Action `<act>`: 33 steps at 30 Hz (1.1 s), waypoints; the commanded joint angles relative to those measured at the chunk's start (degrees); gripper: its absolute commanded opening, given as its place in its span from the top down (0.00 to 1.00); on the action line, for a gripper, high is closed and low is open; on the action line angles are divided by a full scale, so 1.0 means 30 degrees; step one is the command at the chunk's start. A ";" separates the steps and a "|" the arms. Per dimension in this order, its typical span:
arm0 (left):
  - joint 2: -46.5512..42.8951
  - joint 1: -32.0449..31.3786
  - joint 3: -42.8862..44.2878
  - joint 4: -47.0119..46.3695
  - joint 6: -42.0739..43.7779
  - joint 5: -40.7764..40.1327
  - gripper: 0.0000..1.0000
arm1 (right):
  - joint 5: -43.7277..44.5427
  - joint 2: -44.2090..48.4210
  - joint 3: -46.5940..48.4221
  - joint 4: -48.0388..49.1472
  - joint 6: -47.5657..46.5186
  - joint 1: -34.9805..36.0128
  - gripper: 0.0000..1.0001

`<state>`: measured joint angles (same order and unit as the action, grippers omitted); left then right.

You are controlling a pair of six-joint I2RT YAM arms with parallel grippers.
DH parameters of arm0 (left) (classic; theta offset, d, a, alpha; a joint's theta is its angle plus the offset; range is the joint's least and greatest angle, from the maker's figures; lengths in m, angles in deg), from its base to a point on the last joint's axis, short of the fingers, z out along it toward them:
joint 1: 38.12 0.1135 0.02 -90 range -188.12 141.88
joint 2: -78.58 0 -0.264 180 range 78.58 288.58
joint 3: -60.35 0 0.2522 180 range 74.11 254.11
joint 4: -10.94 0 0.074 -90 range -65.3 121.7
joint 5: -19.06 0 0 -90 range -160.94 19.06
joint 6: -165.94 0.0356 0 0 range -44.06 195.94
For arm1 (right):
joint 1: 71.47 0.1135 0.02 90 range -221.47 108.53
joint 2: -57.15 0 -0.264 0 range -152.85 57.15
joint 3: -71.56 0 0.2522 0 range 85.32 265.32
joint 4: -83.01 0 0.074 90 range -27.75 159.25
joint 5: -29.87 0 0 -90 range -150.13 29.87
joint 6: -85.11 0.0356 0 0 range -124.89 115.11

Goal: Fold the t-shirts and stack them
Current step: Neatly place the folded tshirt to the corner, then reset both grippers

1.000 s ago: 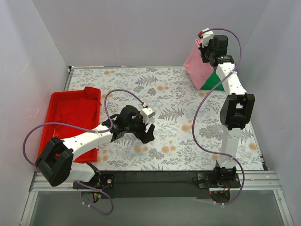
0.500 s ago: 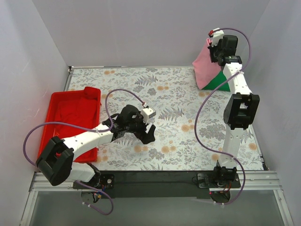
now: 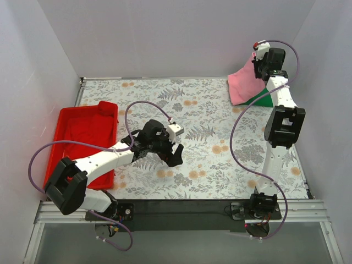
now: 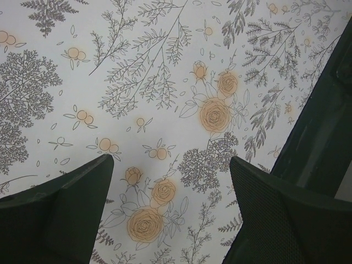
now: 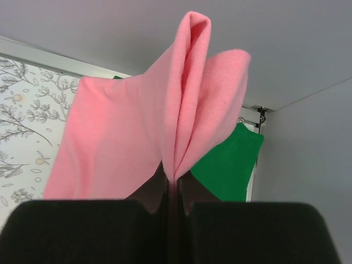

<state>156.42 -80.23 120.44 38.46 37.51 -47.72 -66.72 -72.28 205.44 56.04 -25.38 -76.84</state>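
Observation:
My right gripper (image 3: 257,61) is raised at the far right corner and shut on a fold of the light pink t-shirt (image 3: 243,85). The pink t-shirt hangs from it down to the table. In the right wrist view the pink t-shirt (image 5: 137,126) is pinched between the closed jaws of my right gripper (image 5: 175,184). The dark green t-shirt (image 3: 263,99) lies under it on the table and shows in the right wrist view (image 5: 231,165) too. My left gripper (image 3: 172,155) is open and empty above the flowered tablecloth at mid-table; the left wrist view shows my left gripper (image 4: 170,168) with jaws wide apart.
A red plastic tray (image 3: 71,126) sits at the left side of the table. Grey walls close in on the back, left and right. The table's black front edge (image 4: 324,132) runs by the bases of my arms.
My right gripper has carried the pink t-shirt to the right and towards the back corner. My left gripper has barely moved and stays open.

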 commanded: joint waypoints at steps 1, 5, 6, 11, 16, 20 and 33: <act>0.0125 0.0061 0.0963 0.0423 0.0009 0.0432 0.13 | -0.0205 -0.0041 0.0186 0.2030 -0.0698 -0.0467 0.99; 0.0505 0.0061 0.1402 0.0686 0.0009 0.0549 0.13 | -0.0235 -0.0509 0.0157 0.2587 -0.1255 -0.1022 0.99; 0.0565 0.0061 0.1491 0.0745 0.0009 0.0550 0.13 | -0.0322 -0.0684 0.0157 0.2675 -0.1314 -0.1111 0.99; 0.1033 0.0061 0.1960 0.1068 -0.0166 0.0696 0.13 | -0.0470 -0.1272 -0.0076 0.3290 -0.1899 -0.1493 0.99; 0.1035 0.0061 0.2750 0.1828 -0.0430 0.0667 0.12 | 0.1433 -0.1770 0.0010 0.4168 -0.2485 -0.1638 0.35; 0.0508 0.0177 0.3102 0.2327 -0.0722 0.0871 0.12 | 0.1992 -0.1449 0.0508 0.4785 -0.2720 -0.2048 0.18; 0.0124 0.3105 0.6409 0.4811 -0.3273 0.1899 0.12 | -0.2044 0.5139 -0.1278 -0.1002 -0.1608 -0.2108 0.02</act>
<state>158.13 -72.99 134.80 49.06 29.57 -42.63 -67.37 -65.44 201.66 59.36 -32.46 -83.35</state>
